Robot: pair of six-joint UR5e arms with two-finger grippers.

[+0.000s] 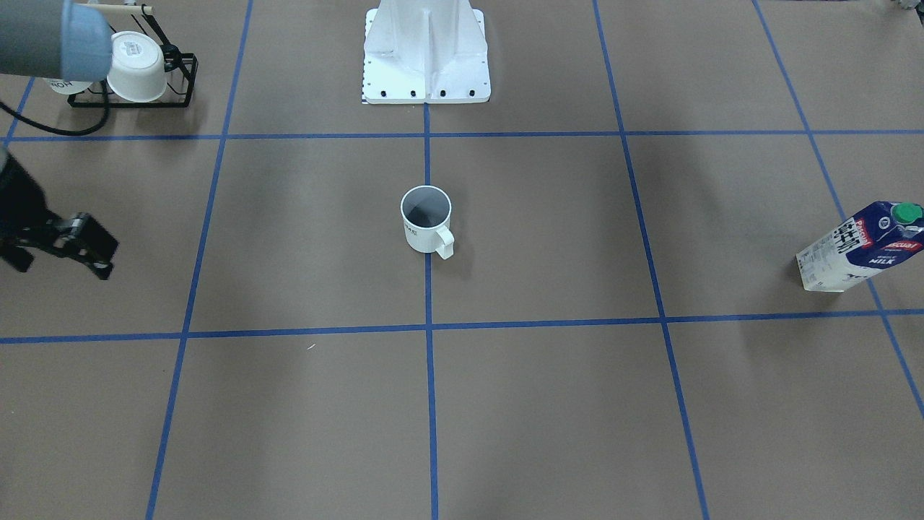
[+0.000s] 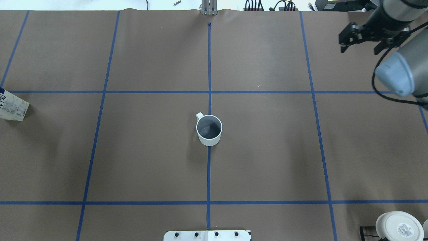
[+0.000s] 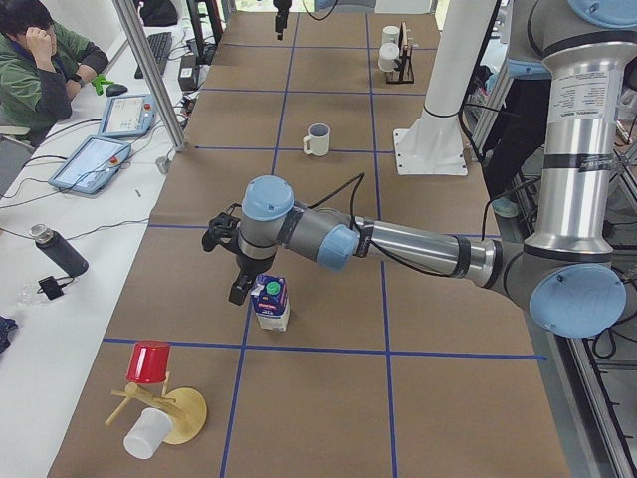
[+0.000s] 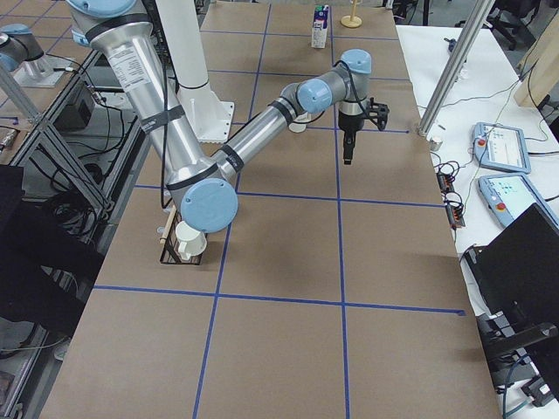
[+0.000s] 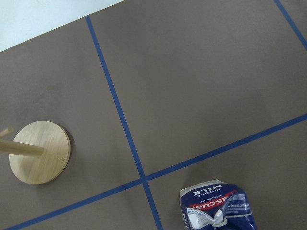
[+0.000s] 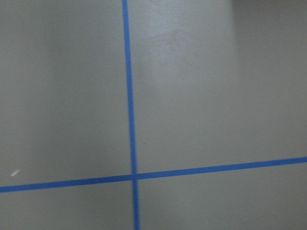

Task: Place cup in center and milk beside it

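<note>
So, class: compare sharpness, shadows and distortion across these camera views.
Right wrist view: soft and washed out, tape blurred; left wrist view: crisp, milk carton cropped at the bottom edge; front-facing view: even light, only faint shadow by the cup.

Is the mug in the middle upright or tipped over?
Upright: the cup stands on its base, its round open mouth facing up in the overhead view, handle sticking out sideways.

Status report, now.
Right end effector open, empty; left end effector not yet at blue-white gable-top milk carton, open/closed state unclear. White loop-handled mug upright at centre; carton far aside. Nothing seen between them.
</note>
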